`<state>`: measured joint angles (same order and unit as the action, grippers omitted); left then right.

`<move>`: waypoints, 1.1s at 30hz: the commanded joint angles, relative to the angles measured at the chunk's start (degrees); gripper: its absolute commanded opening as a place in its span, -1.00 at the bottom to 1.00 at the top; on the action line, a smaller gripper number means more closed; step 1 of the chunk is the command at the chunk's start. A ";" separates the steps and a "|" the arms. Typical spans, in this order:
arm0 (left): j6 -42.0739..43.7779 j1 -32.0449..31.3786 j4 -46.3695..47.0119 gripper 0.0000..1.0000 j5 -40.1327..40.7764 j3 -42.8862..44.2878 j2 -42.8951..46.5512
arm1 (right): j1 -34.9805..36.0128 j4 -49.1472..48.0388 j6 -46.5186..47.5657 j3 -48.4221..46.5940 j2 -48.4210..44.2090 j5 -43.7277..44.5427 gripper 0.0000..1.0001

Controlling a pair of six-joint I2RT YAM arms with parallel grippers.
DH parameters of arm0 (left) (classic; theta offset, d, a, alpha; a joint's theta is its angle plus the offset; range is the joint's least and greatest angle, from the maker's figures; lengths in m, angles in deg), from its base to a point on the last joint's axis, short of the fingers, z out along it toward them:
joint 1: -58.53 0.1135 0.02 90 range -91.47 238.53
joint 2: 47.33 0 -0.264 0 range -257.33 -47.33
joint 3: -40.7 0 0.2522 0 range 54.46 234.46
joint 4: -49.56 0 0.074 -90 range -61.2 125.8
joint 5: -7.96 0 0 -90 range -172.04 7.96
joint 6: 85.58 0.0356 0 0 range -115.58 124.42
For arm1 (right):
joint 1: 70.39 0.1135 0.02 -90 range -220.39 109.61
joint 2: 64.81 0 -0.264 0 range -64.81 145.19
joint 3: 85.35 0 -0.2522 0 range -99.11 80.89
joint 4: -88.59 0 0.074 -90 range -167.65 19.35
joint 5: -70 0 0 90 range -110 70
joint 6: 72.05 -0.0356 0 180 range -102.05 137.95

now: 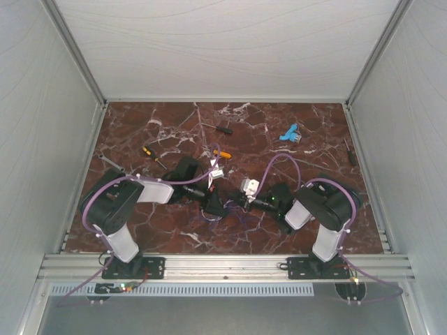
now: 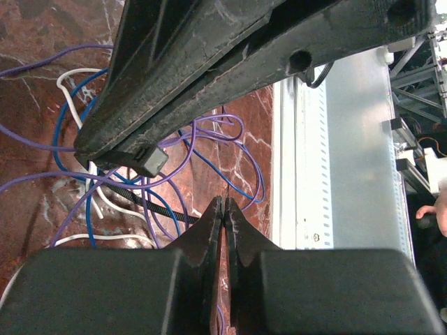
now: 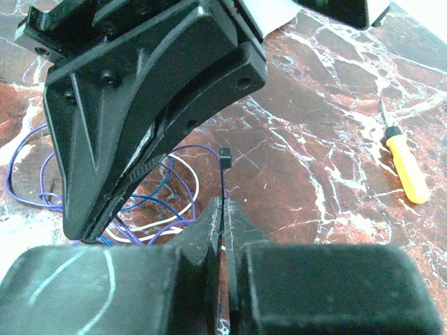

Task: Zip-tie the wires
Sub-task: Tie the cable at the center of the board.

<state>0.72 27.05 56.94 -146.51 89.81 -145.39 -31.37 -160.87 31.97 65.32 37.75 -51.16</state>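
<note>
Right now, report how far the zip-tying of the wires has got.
Done: a zip tie is picked up. In hand: the right gripper pinches it, its head upright with nothing threaded through; the left gripper is shut close by the wires. Left: the wires lie in loose, spread loops, so looping, threading and tightening remain.

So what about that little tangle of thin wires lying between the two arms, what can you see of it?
The wires are a loose bundle of hair-thin strands, mostly purple and blue with a few white ones, curled into overlapping loops. They look like flexible plastic-coated wire. They lie slack and flat on the red marble table, spread out rather than gathered tight. A black zip tie crosses over the loops and touches them.
</note>
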 commanded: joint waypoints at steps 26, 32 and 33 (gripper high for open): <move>1.22 0.11 0.76 -1.00 -3.65 1.37 -0.69 | 2.36 -10.03 8.37 2.47 -1.84 -1.28 -1.00; 1.93 0.12 -0.72 -1.00 -3.64 2.15 -1.82 | 2.89 -9.99 8.81 2.52 -2.13 -0.86 -1.00; 2.01 0.18 -0.89 -1.00 -3.65 2.29 -1.98 | 2.96 -9.95 8.81 2.56 -2.30 -0.79 -1.00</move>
<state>1.16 27.05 56.07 -148.94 89.83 -146.09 -29.09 -160.87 38.05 67.33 37.47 -51.99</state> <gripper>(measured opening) 0.003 0.003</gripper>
